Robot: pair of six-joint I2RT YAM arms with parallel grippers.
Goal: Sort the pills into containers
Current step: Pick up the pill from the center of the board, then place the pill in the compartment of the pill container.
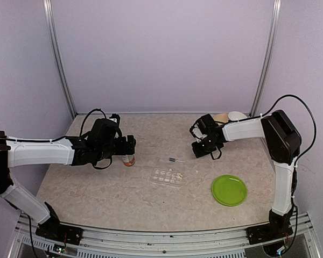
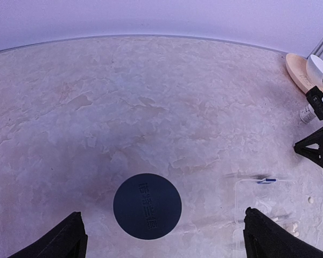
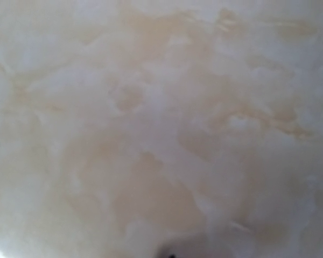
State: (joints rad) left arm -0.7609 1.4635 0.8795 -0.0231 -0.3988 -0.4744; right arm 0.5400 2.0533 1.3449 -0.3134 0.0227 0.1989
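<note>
Right claw (image 1: pixel 198 151) near flat, clear organiser (image 1: pixel 168 176)

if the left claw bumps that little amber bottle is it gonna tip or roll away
Likely tips easily: the amber bottle stands upright on a small base. Once down it would probably roll, since its cap is round. It looks like small plastic, so probably light and stiff enough for the open left claw to squeeze.

Wide-spread black fingers (image 2: pixel 59 242), dark round cap (image 2: pixel 147 206) between them, clear pill organiser (image 2: pixel 280 207) at lower right
</note>
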